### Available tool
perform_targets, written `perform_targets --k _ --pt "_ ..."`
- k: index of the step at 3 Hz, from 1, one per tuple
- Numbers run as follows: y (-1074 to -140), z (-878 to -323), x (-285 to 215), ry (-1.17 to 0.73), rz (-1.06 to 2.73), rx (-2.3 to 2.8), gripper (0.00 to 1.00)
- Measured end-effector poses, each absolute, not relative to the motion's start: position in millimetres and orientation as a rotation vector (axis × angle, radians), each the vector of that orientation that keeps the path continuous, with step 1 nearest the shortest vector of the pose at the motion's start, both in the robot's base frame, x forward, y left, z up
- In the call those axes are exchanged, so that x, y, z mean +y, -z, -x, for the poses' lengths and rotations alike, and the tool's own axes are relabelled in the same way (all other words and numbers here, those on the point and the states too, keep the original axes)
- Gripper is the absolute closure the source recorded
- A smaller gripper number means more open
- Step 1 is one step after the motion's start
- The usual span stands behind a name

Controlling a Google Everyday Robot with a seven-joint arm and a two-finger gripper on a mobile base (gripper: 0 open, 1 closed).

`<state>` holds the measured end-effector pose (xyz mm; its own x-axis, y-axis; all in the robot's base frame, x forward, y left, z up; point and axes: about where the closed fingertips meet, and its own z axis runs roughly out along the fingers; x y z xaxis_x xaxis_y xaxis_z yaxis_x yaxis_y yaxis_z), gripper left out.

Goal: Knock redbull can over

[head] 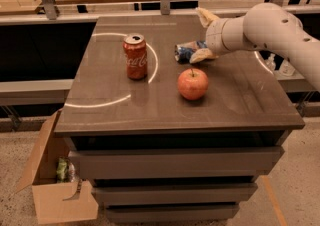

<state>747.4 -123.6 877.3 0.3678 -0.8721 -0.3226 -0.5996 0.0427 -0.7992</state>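
Note:
The redbull can [185, 51], blue and silver, lies on its side on the grey table [235, 100], towards the back right of centre. My gripper [204, 37] is at the can's right end, coming in from the right on the white arm [265, 27]. Its two tan fingers are spread apart and hold nothing. The lower finger [201, 56] rests against the can's right end, and the upper finger [206, 17] points up and back, away from the can.
A red Coca-Cola can [135, 56] stands upright to the left of the redbull can. A red apple [193, 84] sits in front of it. A cardboard box [55, 185] is on the floor at the left. A rail and desks lie behind the table.

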Motion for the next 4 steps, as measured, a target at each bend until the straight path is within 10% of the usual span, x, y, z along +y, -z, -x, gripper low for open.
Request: perform_targets --k 4 --pt "-879.1 -747.0 -124.1 0.353 1.652 1.328 0.00"
